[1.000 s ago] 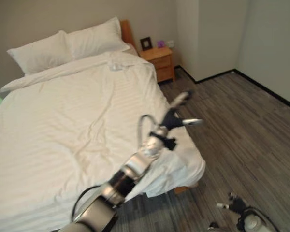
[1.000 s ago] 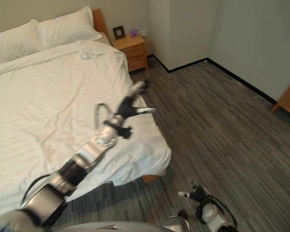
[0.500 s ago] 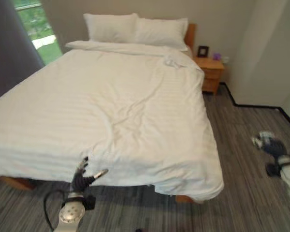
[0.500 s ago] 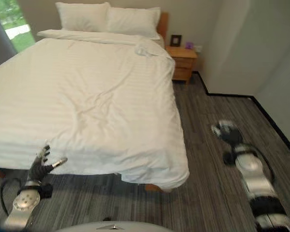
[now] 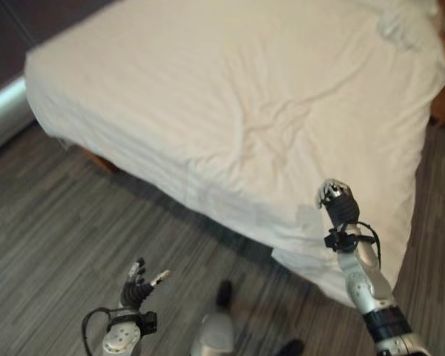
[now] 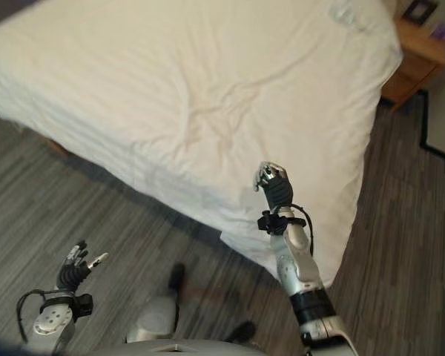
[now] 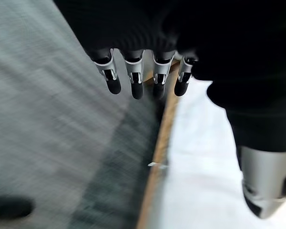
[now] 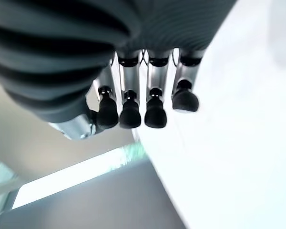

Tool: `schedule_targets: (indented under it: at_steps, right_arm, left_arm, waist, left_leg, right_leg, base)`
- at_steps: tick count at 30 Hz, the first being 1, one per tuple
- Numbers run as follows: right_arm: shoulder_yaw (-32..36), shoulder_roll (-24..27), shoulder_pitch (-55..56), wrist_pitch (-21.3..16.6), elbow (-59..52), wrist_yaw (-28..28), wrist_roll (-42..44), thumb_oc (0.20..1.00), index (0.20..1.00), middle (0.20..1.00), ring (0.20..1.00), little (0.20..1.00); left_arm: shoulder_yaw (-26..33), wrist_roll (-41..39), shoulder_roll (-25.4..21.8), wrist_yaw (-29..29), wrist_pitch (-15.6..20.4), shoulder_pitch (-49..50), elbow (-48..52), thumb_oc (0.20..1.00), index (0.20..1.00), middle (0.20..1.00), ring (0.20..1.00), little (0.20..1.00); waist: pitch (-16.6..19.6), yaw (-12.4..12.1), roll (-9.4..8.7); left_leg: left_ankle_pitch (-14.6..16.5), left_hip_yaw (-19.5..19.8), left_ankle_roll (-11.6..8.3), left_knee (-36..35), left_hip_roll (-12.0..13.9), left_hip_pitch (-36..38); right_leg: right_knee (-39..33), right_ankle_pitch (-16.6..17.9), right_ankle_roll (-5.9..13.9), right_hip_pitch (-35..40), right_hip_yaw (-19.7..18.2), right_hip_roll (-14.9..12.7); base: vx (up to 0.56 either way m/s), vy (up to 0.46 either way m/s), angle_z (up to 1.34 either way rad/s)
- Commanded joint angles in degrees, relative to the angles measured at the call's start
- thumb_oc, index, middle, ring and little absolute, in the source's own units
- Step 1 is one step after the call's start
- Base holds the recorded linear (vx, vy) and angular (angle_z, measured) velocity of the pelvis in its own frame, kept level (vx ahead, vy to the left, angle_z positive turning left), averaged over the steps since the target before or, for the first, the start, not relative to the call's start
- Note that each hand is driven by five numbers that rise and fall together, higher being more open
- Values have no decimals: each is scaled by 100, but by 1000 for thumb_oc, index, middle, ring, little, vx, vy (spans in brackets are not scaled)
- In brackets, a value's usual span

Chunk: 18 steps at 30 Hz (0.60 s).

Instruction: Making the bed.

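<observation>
Right hand [image 5: 337,199] raised over the duvet's [image 5: 230,96] near edge, fingers closed, grasping nothing; left hand [image 5: 137,288] low above the floor [image 5: 52,222], fingers spread, empty; bed [image 6: 208,89] ahead, duvet spread and lightly creased; nightstand [image 6: 419,55] beyond, at far corner.

**Cloth, wood and metal as they are looking**

The duvet [image 5: 245,96] is showing as white matt cloth with a faint woven stripe, and soft creases are running across its middle. The floor [image 5: 52,215] is looking like grey wood-grain planks with a dull finish. The nightstand [image 6: 419,55] is appearing as warm orange wood, smooth and slightly shiny. The bed frame [image 7: 157,157] is showing a strip of bare light wood. The left hand [image 5: 139,288] and the right hand [image 5: 338,202] are wearing dark ribbed matt covers, and their fingers [image 8: 155,78] are looking like brushed silver metal with dull black tips.
</observation>
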State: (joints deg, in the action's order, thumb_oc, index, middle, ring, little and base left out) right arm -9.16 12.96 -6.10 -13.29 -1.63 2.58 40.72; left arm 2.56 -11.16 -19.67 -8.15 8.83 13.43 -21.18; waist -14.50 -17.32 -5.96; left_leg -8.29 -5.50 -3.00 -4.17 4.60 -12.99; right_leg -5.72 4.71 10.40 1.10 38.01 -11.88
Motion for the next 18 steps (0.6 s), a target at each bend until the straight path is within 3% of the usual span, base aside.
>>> schedule_targets:
  at_steps: [1, 2, 3, 4, 5, 6, 7, 8, 10, 12, 14, 18]
  right_arm:
    - [-116, 530, 84, -684, -471, 213, 290, 200, 200, 200, 200, 200]
    - [-202, 398, 78, -634, -485, 33, 172, 200, 200, 200, 200, 200]
    - [-28, -113, -774, -655, 2003, -801, -7, 200, 200, 200, 200, 200]
    - [130, -284, -1436, -636, 3255, -1041, 17, 200, 200, 200, 200, 200]
    - [-221, -362, -1423, -883, 3317, -1553, -621, 200, 200, 200, 200, 200]
    - [212, -465, -1943, -430, 3836, -1445, 223, 200, 200, 200, 200, 200]
    - [474, -257, -2431, -304, 4938, -1504, 7, 200, 200, 200, 200, 200]
    - [815, 372, -2963, -213, 5666, -1364, 258, 200, 200, 200, 200, 200]
    - [1218, 994, -2791, -13, 6338, -1273, 525, 200, 200, 200, 200, 200]
    - [1508, 1386, -2505, 30, 6456, -1177, 751, 200, 200, 200, 200, 200]
    - [1942, 1844, -2093, -1, 6480, -1143, 894, 200, 200, 200, 200, 200]
    - [2443, 2356, -1673, -47, 6603, -1102, 963, 200, 200, 200, 200, 200]
  left_arm:
    - [-213, -306, -194, -114, 364, -189, 406, 1000, 1000, 1000, 1000, 1000]
    - [-266, -286, -174, -192, 421, -208, 461, 1000, 1000, 1000, 1000, 1000]
    - [-772, -201, -252, -140, 431, -449, 338, 1000, 1000, 1000, 1000, 1000]
    - [-1073, -107, -286, -87, 370, -614, 251, 1000, 1000, 1000, 1000, 1000]
    - [-1037, -183, -242, -193, 433, -560, 373, 1000, 1000, 1000, 1000, 1000]
    - [-1193, -149, -316, -255, 513, -526, 302, 1000, 1000, 1000, 1000, 1000]
    - [-1374, -76, -384, -198, 489, -722, 244, 1000, 1000, 1000, 1000, 1000]
    - [-1364, -108, -402, -124, 568, -746, 285, 1000, 1000, 1000, 1000, 1000]
    - [-1349, -172, -390, -55, 589, -765, 257, 1000, 1000, 1000, 1000, 1000]
    - [-1303, -259, -302, -75, 612, -815, 208, 1000, 1000, 1000, 1000, 1000]
    - [-1208, -317, -202, -164, 647, -943, 56, 1000, 1000, 1000, 1000, 1000]
    - [-1166, -273, -115, -251, 674, -1132, -34, 1000, 1000, 1000, 1000, 1000]
  waist:
    - [-103, 113, 343]
    - [-147, 152, 385]
    - [-144, 32, 496]
    - [-99, -77, 617]
    - [-145, -109, 731]
    - [-202, -128, 833]
    - [-233, -202, 908]
    - [-301, -292, 997]
    - [-396, -207, 1127]
    - [-436, -123, 1220]
    - [-558, 116, 1298]
    - [-566, 287, 1320]
  left_leg:
    - [296, 92, -217, -83, 109, -12]
    - [288, 112, -204, -83, 74, -76]
    - [287, 152, -208, -83, 38, -133]
    - [262, 234, -220, -83, -24, -234]
    - [212, 302, -228, -83, -89, -363]
    - [211, 301, -240, -83, -108, -474]
    - [198, 298, -239, -83, -139, -572]
    - [128, 284, -251, -83, -202, -806]
    - [105, 111, -294, -83, -247, -1091]
    - [95, -77, -304, -83, -295, -1322]
    - [99, -339, -339, -83, -352, -1630]
    - [119, -592, -354, -83, -411, -1904]
  right_leg:
    - [72, -380, -27, 434, -99, -96]
    - [77, -355, -22, 388, -84, -115]
    - [72, -380, -22, 414, 26, -156]
    - [72, -390, -6, 424, 169, -203]
    - [84, -350, 13, 313, 208, -233]
    - [100, -333, 20, 191, 204, -268]
    - [110, -316, 39, 98, 218, -308]
    - [121, -290, 45, -148, 177, -372]
    - [151, -186, 107, -540, 57, -548]
    - [166, -90, 169, -880, -103, -677]
    - [141, 66, 274, -1304, -248, -803]
    - [121, 225, 404, -1738, -396, -953]
  base:
    - [-37, 82, 12]
    - [6, 64, -2]
    - [49, 54, -5]
    - [31, 65, -4]
    - [-9, 52, 27]
    - [-35, 42, 64]
    - [-31, 11, 51]
    - [-31, 30, 37]
    - [-37, 101, -5]
    - [-60, 154, -12]
    - [-88, 175, -33]
    - [-39, 101, -51]
